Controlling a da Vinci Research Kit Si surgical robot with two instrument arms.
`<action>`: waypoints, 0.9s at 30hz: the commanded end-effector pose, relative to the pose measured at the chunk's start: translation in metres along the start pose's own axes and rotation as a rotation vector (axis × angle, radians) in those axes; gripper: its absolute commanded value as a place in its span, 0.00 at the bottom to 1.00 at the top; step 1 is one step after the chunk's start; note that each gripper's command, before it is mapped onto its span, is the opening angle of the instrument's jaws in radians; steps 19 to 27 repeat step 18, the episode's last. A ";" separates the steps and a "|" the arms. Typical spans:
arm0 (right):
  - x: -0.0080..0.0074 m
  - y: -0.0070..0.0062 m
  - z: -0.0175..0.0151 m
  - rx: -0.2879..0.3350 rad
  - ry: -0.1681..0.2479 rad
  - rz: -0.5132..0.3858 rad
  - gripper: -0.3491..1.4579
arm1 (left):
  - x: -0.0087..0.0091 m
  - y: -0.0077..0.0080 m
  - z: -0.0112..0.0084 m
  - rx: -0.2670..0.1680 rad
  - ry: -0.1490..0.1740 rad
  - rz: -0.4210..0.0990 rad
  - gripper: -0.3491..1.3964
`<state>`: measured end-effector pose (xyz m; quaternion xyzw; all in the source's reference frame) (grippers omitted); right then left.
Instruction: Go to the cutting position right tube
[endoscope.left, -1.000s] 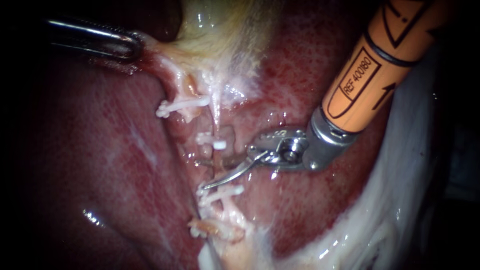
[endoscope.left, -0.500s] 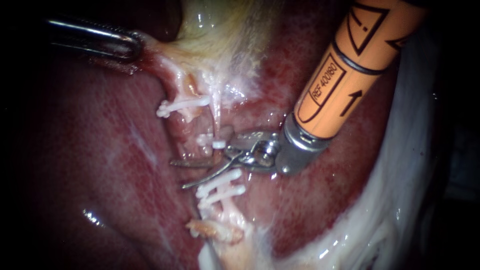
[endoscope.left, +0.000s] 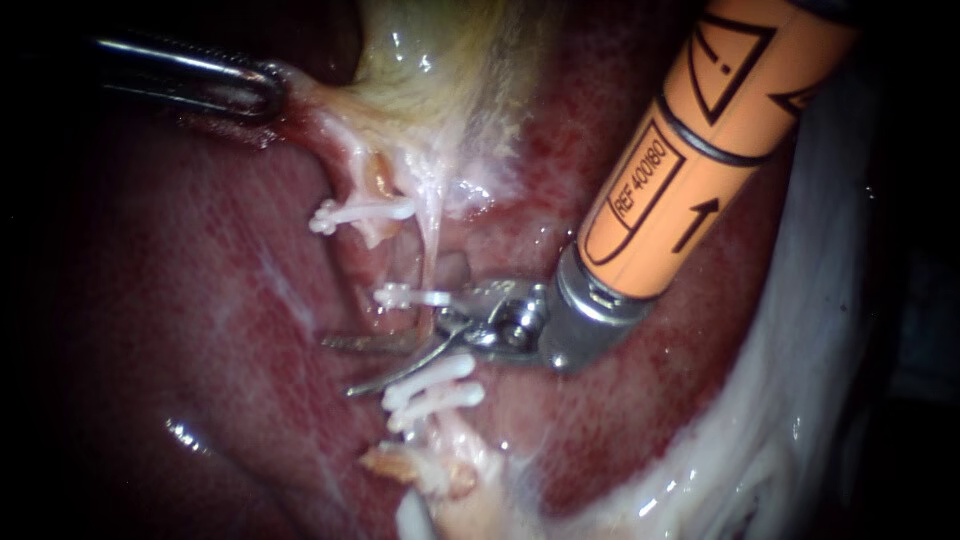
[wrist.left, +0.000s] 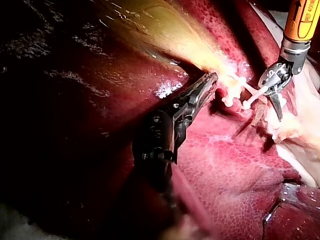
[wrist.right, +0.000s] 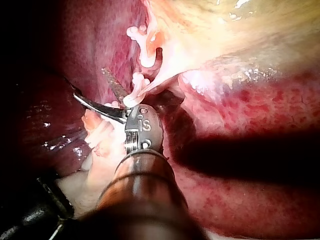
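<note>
3 wht clips (endoscope.left: 430, 370) on right tube (endoscope.left: 431, 250) — thin, pale.

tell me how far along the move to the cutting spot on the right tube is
Nearly there, by the look of it. Done: the left instrument has its jaws shut on the gallbladder. In hand: the right instrument has its blades open astride the right tube, below the middle clip and above the lower pair of clips. Left: perhaps a small adjustment; the tube looks uncut.
</note>
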<state>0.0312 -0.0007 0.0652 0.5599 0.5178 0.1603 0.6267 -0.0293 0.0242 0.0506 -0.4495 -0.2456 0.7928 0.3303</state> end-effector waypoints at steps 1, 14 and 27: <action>0.0003 -0.0004 0.0001 0.003 0.001 0.001 0.94 | 0.0000 0.0000 0.0000 0.000 0.000 0.000 0.00; 0.0014 -0.0013 -0.0002 0.009 0.011 0.006 0.94 | 0.0000 0.0000 0.0000 0.000 0.000 0.000 0.00; 0.0013 -0.0011 -0.0003 -0.002 0.022 0.005 0.94 | 0.0000 -0.0001 0.0000 0.000 0.000 0.000 0.00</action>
